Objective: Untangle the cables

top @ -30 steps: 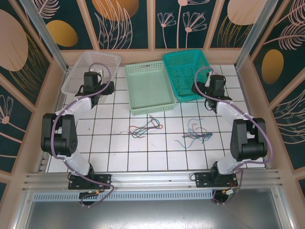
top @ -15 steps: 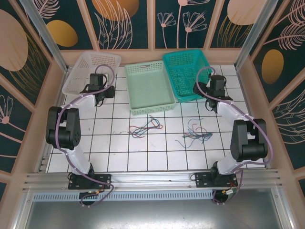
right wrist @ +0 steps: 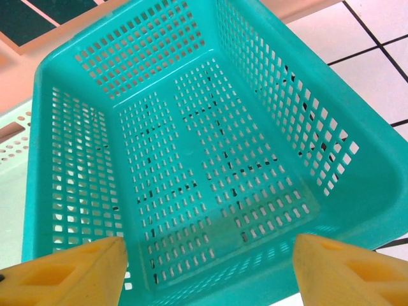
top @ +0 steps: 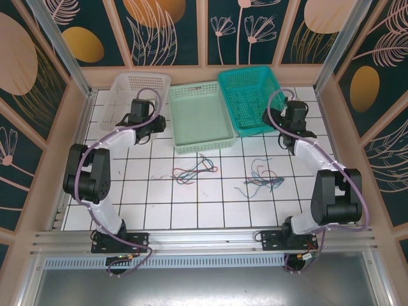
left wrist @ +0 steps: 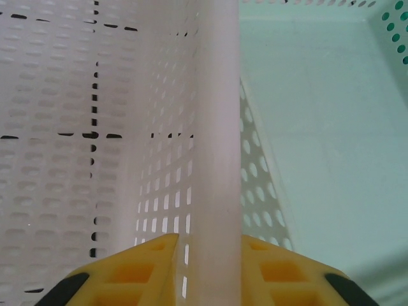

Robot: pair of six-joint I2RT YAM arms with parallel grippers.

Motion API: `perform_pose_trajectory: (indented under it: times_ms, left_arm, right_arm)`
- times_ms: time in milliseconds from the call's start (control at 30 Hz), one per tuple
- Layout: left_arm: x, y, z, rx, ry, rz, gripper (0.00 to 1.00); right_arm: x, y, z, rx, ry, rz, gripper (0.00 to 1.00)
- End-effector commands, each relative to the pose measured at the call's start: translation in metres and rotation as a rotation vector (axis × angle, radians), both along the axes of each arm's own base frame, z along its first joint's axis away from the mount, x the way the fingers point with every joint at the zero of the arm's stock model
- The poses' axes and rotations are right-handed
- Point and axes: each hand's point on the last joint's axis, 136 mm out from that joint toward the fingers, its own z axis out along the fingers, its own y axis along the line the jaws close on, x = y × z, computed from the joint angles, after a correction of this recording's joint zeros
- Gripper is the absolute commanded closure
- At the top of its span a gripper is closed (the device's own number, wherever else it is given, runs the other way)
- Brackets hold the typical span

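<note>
On the table (top: 140, 191), the cables (top: 203, 167) lie in two loose bunches on the open tiles in front of the baskets. Locate the left bunch (top: 191, 171) just in front of the green basket (top: 222, 141). Locate the right bunch (top: 261, 180) beside it, with bare tile between the two. Each bunch is a tangle of thin curly strands in blue, green, reddish and dark colours. Both bunches lie flat and are well apart from either gripper.

Along the far edge, note three baskets in a row: the white basket (top: 127, 80) on the left, the green basket in the middle and the teal basket (top: 224, 80) on the right. The white basket stands just beside the green one.

Check the left gripper (top: 158, 120) at the right-hand side of the white basket. In the left wrist view, the left gripper (left wrist: 213, 255) straddles that basket's side wall (left wrist: 217, 95). One yellow finger (left wrist: 153, 268) is inside the basket and the other is on the green-basket side. The jaws are drawn in and clamped on the wall.

Check the right gripper (top: 273, 116) at the near right side of the teal basket. In the right wrist view, the right gripper (right wrist: 209, 245) has its yellow fingers (right wrist: 70, 271) spread wide and holds nothing. The near rim of the teal basket (right wrist: 38, 159) runs between them. You cannot tell whether the fingers touch it.
</note>
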Motion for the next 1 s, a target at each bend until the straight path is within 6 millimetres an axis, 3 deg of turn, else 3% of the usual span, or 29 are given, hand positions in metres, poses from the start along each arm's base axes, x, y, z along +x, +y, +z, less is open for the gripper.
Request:
perform_pose_trajectory:
  times_ms: [0,200,600,667,800,967]
  left_arm:
    - [-0.02,-0.007,0.002,-0.067,0.065,0.043,0.72]
    - [-0.027,0.003,0.024,-0.074,0.031,0.112,0.59]
    - [-0.044,-0.017,0.035,-0.125,-0.004,0.079,0.5]
    - [-0.056,-0.027,0.041,-0.073,-0.051,0.023,0.47]
    - [-0.091,-0.04,0.028,0.039,-0.052,-0.082,0.43]
    - [-0.137,-0.055,-0.011,0.056,0.046,-0.2,0.44]
  right_arm:
    - [-0.009,0.005,0.011,0.0,-0.024,0.032,0.3]
    - [-0.015,0.012,0.023,-0.021,-0.065,0.062,0.3]
    - [-0.017,0.024,0.016,0.007,-0.049,0.103,0.3]
    - [-0.02,0.035,0.014,0.004,-0.048,0.145,0.3]
    - [-0.032,0.063,0.01,0.0,-0.055,0.24,0.3]
    - [-0.041,0.073,0.008,0.024,-0.073,0.251,0.3]
